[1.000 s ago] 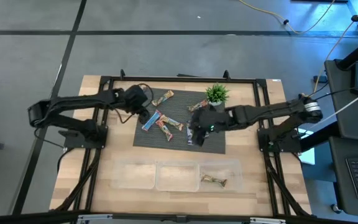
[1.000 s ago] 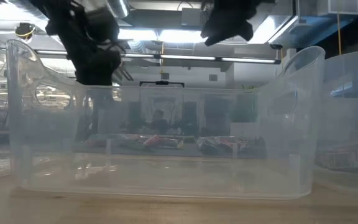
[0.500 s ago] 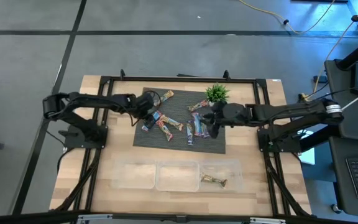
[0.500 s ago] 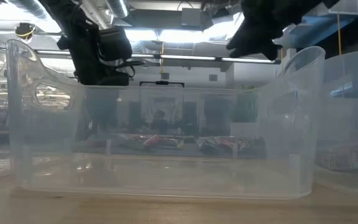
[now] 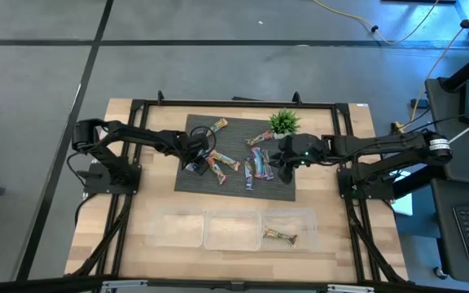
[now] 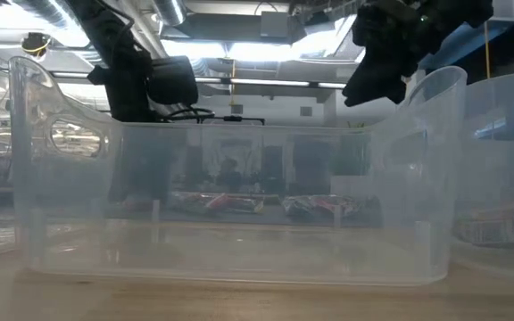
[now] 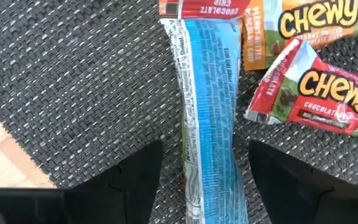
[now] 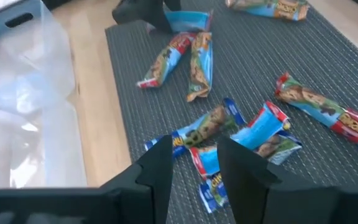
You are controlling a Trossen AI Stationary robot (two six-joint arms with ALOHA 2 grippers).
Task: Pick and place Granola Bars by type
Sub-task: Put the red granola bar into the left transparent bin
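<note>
Clearly, our left end effector (image 7: 197,180) stood low over the dark woven mat (image 7: 73,81), its two fingers spread wide on each side of a blue granola bar (image 7: 209,106), not yet touching it. We judged this bar to be light, flat and a little soft, with a shiny wrapper that could slip and crumple. The best hold seemed to be across the narrow middle of the bar, not on the crimped ends.

On the neighbouring bars we could read "CHEWY" (image 7: 319,15) and "CHEWY CHOCOLATE CHIP" (image 7: 328,99); an orange strip at the blue bar's end said "CHOCOLATE CHIP".

Our right end effector (image 8: 194,165) hovered with its fingers parted and empty above a small heap of bars (image 8: 241,134), near the potted plant (image 5: 283,122). The other bars lay scattered on the mat in the middle of the bench (image 5: 129,220). One bar (image 5: 280,236) already lay in the right clear bin (image 5: 304,218) of three at the front.
</note>
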